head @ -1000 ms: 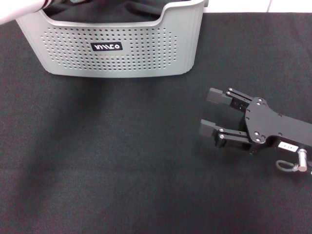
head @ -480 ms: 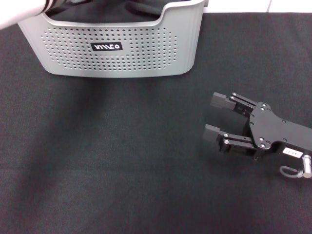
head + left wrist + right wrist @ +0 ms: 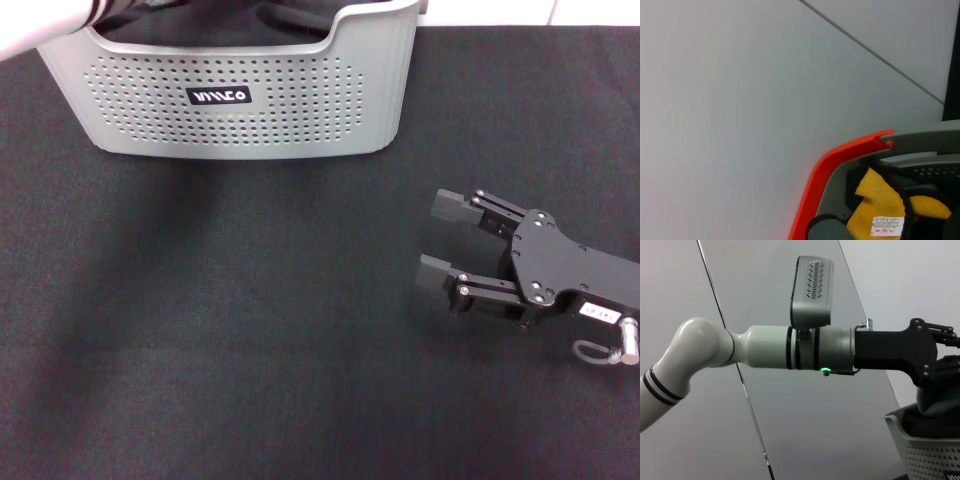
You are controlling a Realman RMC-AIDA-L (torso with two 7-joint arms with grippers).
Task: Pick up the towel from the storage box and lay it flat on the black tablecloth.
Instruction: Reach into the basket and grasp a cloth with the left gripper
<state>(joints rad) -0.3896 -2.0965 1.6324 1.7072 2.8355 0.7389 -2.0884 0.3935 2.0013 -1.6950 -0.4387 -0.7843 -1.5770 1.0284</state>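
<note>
One towel (image 3: 875, 207), yellow side showing, sits bunched inside the single grey storage box (image 3: 250, 100) on the black tablecloth (image 3: 250, 330). The left pincer (image 3: 945, 347) is above it; its grip is hidden. The right pincer (image 3: 445, 240) hovers nearby, spread, empty.

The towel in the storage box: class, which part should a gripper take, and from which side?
Best take the towel by the bunched fold standing above the storage box rim, from above: the walls block every side. The left gripper hangs there; the right gripper hovers open above the black tablecloth.
</note>
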